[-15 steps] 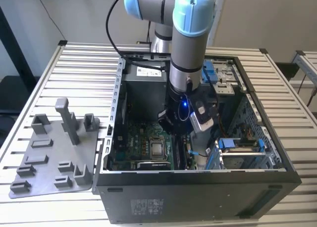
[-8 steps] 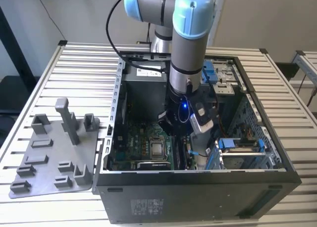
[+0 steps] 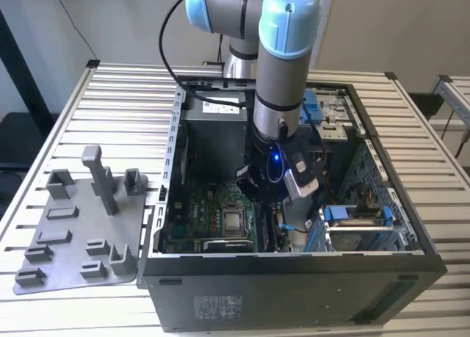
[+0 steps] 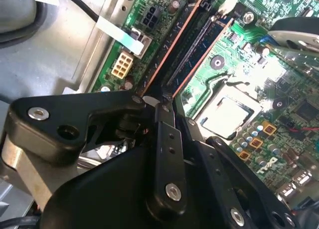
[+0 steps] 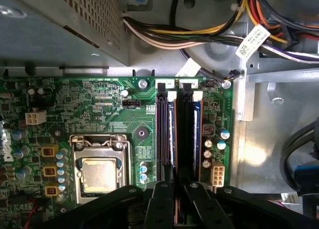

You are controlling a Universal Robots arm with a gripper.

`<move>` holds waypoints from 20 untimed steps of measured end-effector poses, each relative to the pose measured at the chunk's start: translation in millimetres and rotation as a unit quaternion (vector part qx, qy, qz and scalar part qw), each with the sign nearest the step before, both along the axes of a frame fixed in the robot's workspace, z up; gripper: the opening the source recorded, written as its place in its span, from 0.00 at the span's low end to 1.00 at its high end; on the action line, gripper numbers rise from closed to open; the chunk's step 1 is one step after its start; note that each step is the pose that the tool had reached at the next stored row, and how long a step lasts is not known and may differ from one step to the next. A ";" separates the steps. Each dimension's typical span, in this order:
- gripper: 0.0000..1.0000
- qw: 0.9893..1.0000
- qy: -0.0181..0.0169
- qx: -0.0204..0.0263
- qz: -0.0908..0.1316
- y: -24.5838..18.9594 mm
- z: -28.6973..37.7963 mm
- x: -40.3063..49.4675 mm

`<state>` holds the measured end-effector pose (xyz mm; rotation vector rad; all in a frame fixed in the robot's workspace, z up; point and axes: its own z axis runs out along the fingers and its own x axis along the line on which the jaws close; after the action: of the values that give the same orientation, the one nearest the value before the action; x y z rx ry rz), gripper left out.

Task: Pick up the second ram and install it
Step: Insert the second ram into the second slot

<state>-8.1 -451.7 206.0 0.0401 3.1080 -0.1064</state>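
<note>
The second ram (image 5: 175,164) stands on edge in the memory slots (image 5: 187,129) of the motherboard (image 5: 99,114), near that board's edge on the side away from the CPU socket (image 5: 99,169). Its long axis runs along the slots, from the gripper end to the white latch clips (image 5: 172,95) at the far end by the board's edge under the cable bundle (image 5: 199,34). In the second wrist view the stick (image 4: 172,44) shows as a thin copper-toned edge running away from the fingertips; a second such edge lies just beside it, parallel. Which slot each sits in, cannot tell for sure.

The gripper (image 5: 175,189) is narrow, fingers (image 5: 162,204) pinched close on the near end of the stick, top edge between the pads. In the second wrist view the gripper (image 4: 158,102) has its tips meeting right at the stick's end. Whether the stick is fully seated, cannot tell.

In the exterior view the arm (image 3: 283,95) reaches straight down into the open computer case (image 3: 294,278), wrist low over the motherboard (image 3: 213,205). The case lies on the slatted table (image 3: 110,95), at the middle. A grey holder tray (image 3: 81,227) sits just beside the case on the exterior view's left, near the table's left edge.
</note>
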 end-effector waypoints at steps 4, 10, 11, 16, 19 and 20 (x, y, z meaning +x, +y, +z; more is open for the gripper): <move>0.14 1.000 0.001 -0.001 0.000 0.4 -3.1 0.1; 0.14 1.000 0.000 0.001 0.000 0.2 -5.6 -2.2; 0.14 1.000 0.000 0.001 0.000 0.2 -5.7 -2.2; 0.14 1.000 0.000 0.000 0.000 0.2 -6.1 -2.2; 0.14 1.000 0.000 -0.001 0.000 0.2 -6.3 -2.2; 0.15 1.000 -0.001 0.002 0.000 0.9 -8.5 -1.8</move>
<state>-10.0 -450.8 197.5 0.0401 3.1065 -0.0997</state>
